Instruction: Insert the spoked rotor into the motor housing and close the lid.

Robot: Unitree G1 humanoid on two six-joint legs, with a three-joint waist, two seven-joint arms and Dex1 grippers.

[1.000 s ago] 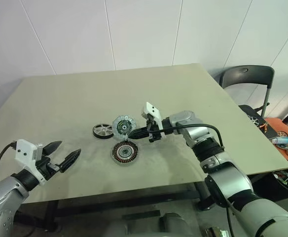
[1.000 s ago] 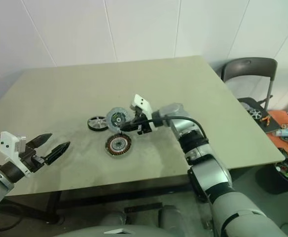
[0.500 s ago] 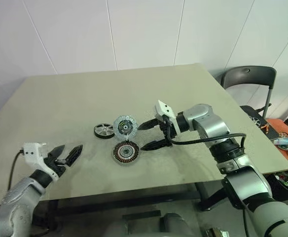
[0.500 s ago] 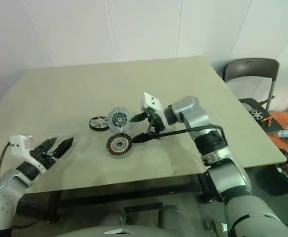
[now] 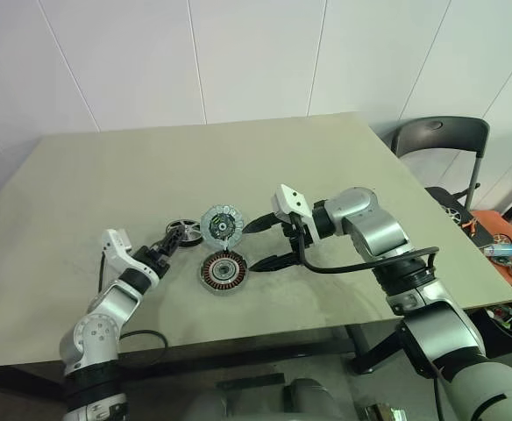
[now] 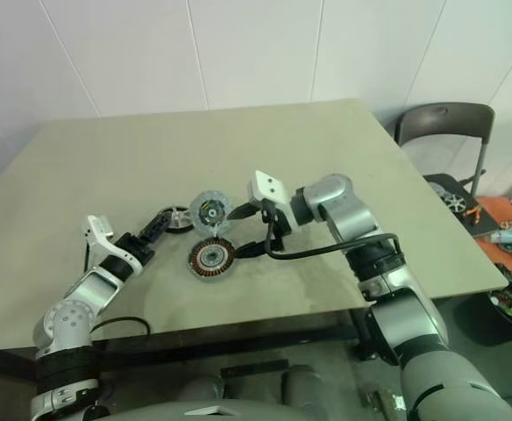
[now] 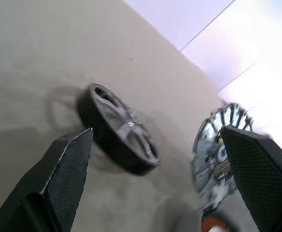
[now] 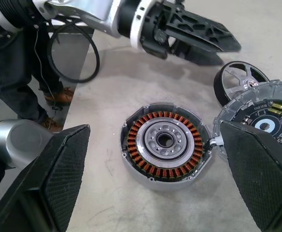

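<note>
Now the motor housing [image 5: 224, 270] lies flat on the table [image 5: 89, 175], near the front edge, with its ring of brown windings facing up. Its lid [image 5: 221, 223] stands up on edge just behind it, joined to the housing's rim, and its patterned inner face looks toward the robot. The spoked rotor [image 5: 184, 230] lies flat on the table just to the left of the lid, close beside it; whether they touch cannot be told. The left gripper [image 5: 170, 239] is low over the table and points at the rotor from the front left. Its two black fingers are apart and hold nothing, and in the left wrist view the rotor [image 7: 119, 130] shows between the two fingers [image 7: 66, 159]. The right gripper [image 5: 263, 243] hangs to the right of the housing and lid and points toward them. Its fingers are spread wide too, one up by the lid and one down by the housing, and they hold nothing. A black chair [image 5: 440, 140] stands past the right side of the table.
</note>
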